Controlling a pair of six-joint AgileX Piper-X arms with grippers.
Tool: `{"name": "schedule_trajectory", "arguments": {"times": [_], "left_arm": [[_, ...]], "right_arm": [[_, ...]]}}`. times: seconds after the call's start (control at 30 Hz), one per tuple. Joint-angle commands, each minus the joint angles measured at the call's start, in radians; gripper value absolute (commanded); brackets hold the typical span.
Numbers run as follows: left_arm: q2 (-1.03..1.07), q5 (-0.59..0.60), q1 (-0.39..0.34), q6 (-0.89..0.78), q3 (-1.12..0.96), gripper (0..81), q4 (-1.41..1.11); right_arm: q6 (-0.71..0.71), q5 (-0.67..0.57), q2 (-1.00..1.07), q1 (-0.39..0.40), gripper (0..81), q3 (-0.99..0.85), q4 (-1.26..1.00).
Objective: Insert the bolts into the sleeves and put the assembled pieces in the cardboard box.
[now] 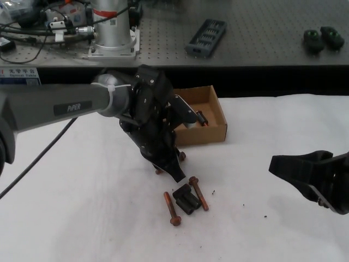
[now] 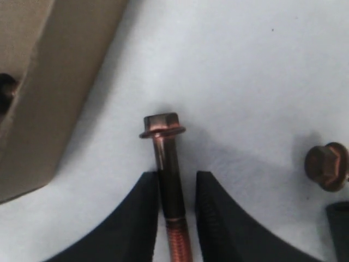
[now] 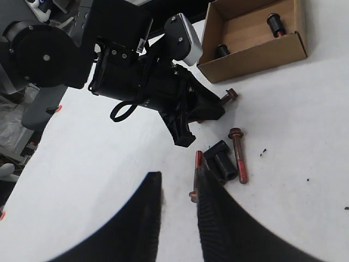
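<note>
A copper bolt [image 2: 170, 180] lies on the white cloth between the fingers of my left gripper [image 2: 177, 177], which is open and straddles its shank; a small gap shows on one side. In the high view that gripper [image 1: 170, 164] points down just in front of the cardboard box [image 1: 215, 134]. Nearer the front, two more bolts [image 1: 172, 209] [image 1: 198, 192] flank three black sleeves [image 1: 186, 199]. The box [image 3: 256, 54] holds two assembled pieces [image 3: 275, 22]. My right gripper [image 3: 179, 180] hovers open and empty at the right [image 1: 278, 164], away from the parts.
A perforated metal bench runs along the back with a silver post [image 1: 112, 27], a black tray [image 1: 206, 37] and two dark round parts [image 1: 323, 38]. A black cable [image 1: 38, 158] crosses the cloth on the left. White cloth spreads open at front left and right.
</note>
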Motion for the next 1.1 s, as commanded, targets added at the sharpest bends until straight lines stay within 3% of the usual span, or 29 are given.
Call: {"name": "schedule_trajectory", "arguments": {"times": [0.0, 0.17, 0.33, 0.47, 0.67, 0.83, 1.07], "left_arm": [[0.004, -0.029, -0.009, 0.012, 0.004, 16.6, 0.051], [0.004, -0.041, -0.015, 0.012, 0.004, 0.3, 0.05], [-0.006, -0.041, -0.02, 0.0, 0.004, 0.6, 0.05], [-0.056, -0.022, -0.01, -0.104, 0.004, 0.6, 0.05], [-0.208, 0.219, 0.044, -0.344, 0.006, 0.6, 0.015], [-0.341, 0.231, 0.058, -0.378, 0.015, 0.6, -0.006], [-0.567, 0.281, 0.1, -0.535, 0.322, 0.6, -0.237]], "right_arm": [[-0.003, -0.012, -0.008, -0.006, 18.7, -0.008, -0.001], [-0.003, -0.03, -0.008, -0.006, 18.7, -0.008, -0.001], [-0.003, -0.052, -0.008, -0.006, 18.7, -0.008, -0.001], [-0.003, -0.103, -0.003, -0.006, 18.7, 0.001, 0.037], [-0.088, -0.126, 0.049, -0.006, 18.7, 0.001, 0.12], [-0.107, -0.186, 0.136, -0.006, 18.7, -0.04, 0.123], [-0.316, -0.184, 0.34, -0.006, 18.7, -0.228, 0.31]]}}
